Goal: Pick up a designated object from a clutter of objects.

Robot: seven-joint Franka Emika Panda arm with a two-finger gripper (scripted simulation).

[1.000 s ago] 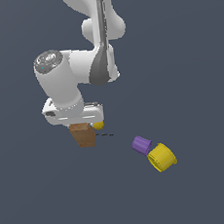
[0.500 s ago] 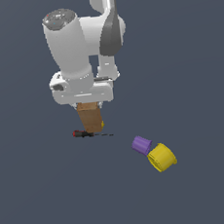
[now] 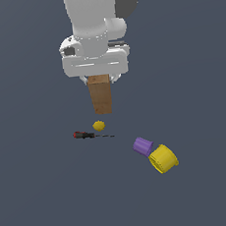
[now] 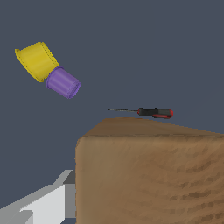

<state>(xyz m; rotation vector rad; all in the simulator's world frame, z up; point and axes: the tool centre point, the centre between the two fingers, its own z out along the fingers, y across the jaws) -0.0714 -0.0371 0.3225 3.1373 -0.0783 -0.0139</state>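
The brown cardboard-coloured box (image 3: 101,95) hangs upright in the air, clear of the floor, its top end held in my gripper (image 3: 99,80), which is shut on it. In the wrist view the box (image 4: 148,175) fills the near field, with one grey finger (image 4: 48,203) beside it. Below the box lie the small yellow lump (image 3: 98,125) and the red-and-black-handled screwdriver (image 3: 87,135). The screwdriver (image 4: 148,112) also shows just past the box's edge in the wrist view; the lump is hidden there.
A purple cup (image 3: 143,146) and a yellow cup (image 3: 163,158) lie on their sides, touching, toward the exterior view's right. In the wrist view the purple cup (image 4: 63,82) and the yellow cup (image 4: 36,61) show together. The floor is a plain dark grey surface.
The arm has risen and shifted toward the exterior view's right, carrying the box well up off the floor. The yellow lump now shows beneath it. The cups and screwdriver stayed put.
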